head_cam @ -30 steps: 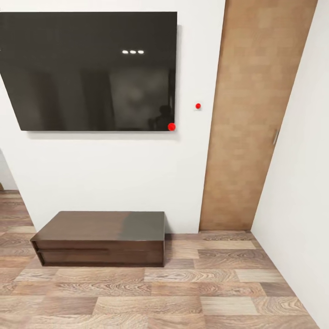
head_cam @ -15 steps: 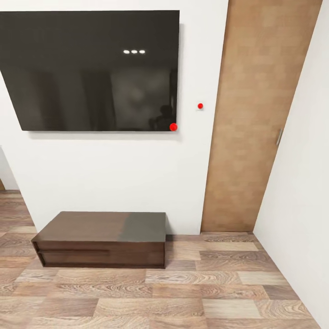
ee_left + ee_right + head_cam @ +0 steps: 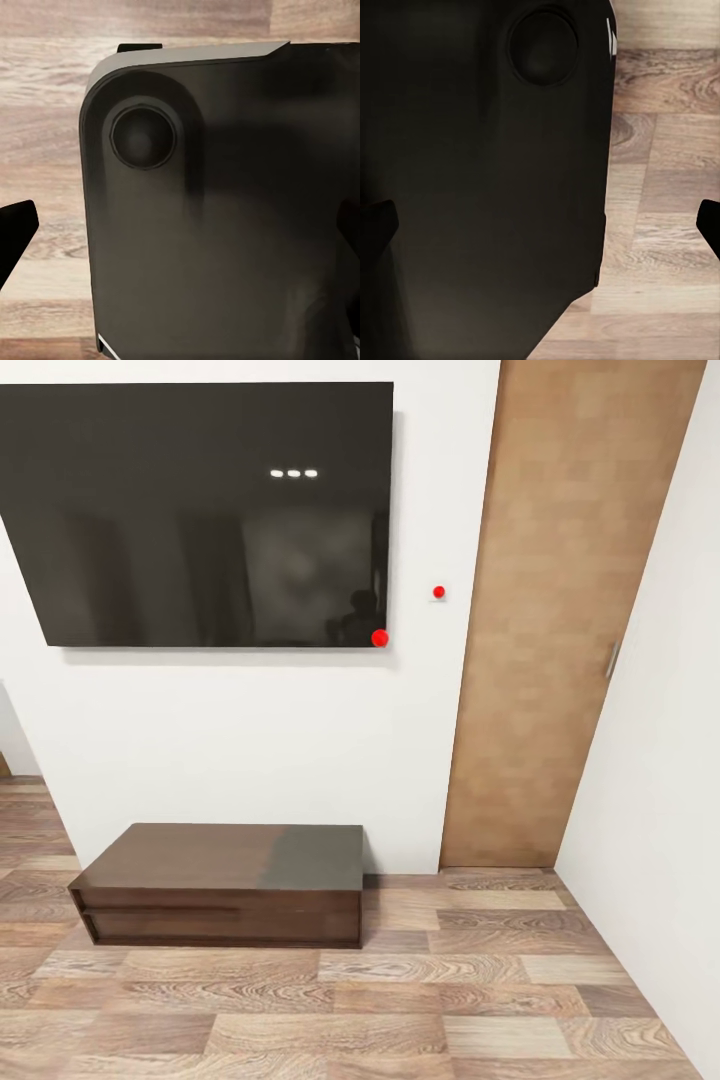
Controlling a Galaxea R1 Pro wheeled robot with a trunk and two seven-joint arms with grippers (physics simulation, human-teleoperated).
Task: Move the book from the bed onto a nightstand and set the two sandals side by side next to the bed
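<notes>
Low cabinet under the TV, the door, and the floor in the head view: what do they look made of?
Low cabinet: dark brown wood with a semi-gloss top, judging by the grey sheen on its right half. Door: matt, light brown wood-look panel with faint blocky grain; possibly laminate. Floor: wood-look planks in mixed brown tones with strong grain.

The head view is evenly and brightly lit, and only a faint shadow is cast under the wall-mounted television point(image 3: 200, 515), where three small ceiling lights are reflected as glare. Straight lines stay straight but converge with the downward-tilted perspective. In both wrist views, the dark robot body point(image 3: 225, 210) is rendered soft and underexposed.
</notes>
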